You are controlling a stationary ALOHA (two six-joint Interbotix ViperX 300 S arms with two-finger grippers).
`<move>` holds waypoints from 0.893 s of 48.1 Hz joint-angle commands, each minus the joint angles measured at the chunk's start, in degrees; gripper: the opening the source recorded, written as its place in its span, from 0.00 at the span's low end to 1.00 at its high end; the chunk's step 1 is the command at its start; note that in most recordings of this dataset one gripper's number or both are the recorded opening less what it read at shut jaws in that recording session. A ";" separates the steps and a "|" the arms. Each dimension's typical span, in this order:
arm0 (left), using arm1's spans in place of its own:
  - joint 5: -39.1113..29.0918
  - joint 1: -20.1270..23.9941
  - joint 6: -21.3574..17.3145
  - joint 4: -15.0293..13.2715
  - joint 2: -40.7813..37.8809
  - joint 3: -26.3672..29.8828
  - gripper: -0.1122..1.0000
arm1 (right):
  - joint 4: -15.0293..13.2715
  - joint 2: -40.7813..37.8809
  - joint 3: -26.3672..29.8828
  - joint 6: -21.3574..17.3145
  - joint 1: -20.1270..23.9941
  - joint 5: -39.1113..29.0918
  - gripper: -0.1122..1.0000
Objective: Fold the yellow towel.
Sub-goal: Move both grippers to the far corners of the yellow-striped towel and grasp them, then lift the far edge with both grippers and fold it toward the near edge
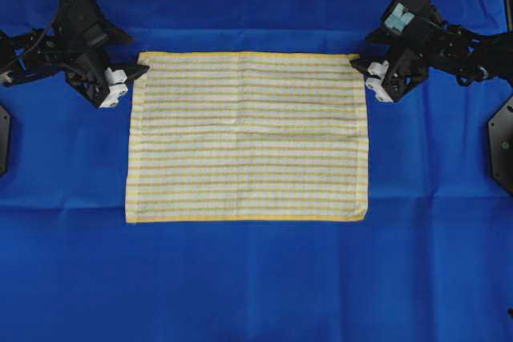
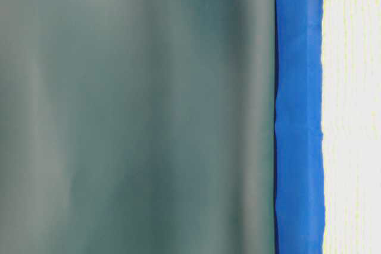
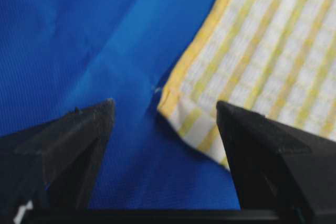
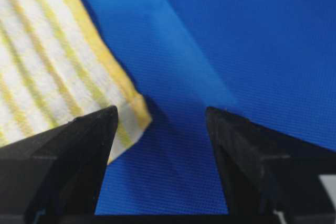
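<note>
Lying flat: yellow towel (image 1: 247, 136); wrist and overhead views show jaws parted

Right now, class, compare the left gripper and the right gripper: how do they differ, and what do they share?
The left gripper sits at the yellow towel's far left corner, the right gripper at its far right corner. In the wrist views, that corner lies between the left gripper's fingers, but partly under one finger of the right gripper. Both are open, holding nothing.
</note>
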State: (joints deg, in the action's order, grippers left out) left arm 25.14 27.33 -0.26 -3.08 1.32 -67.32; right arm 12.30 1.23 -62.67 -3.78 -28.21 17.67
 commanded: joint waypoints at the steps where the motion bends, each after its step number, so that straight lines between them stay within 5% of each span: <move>1: 0.53 0.35 -0.09 -0.09 -0.26 0.97 0.73 | 0.44 -0.26 0.88 0.09 -0.18 1.05 0.69; 7: 0.35 0.35 -0.09 -0.09 -1.14 1.32 0.60 | 0.70 -1.49 1.05 0.09 -0.18 1.14 0.60; 19: 0.26 -0.35 -0.18 -0.09 -2.11 1.41 0.13 | 0.62 -1.67 0.88 0.35 0.44 1.23 0.28; 43: -1.32 0.09 -0.70 -0.09 3.87 2.20 0.13 | 0.97 4.75 0.35 0.18 0.97 1.76 0.16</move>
State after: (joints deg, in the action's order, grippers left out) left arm 24.08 27.25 -0.70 -3.08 2.37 -66.09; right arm 13.10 3.69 -62.40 -3.52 -27.33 19.34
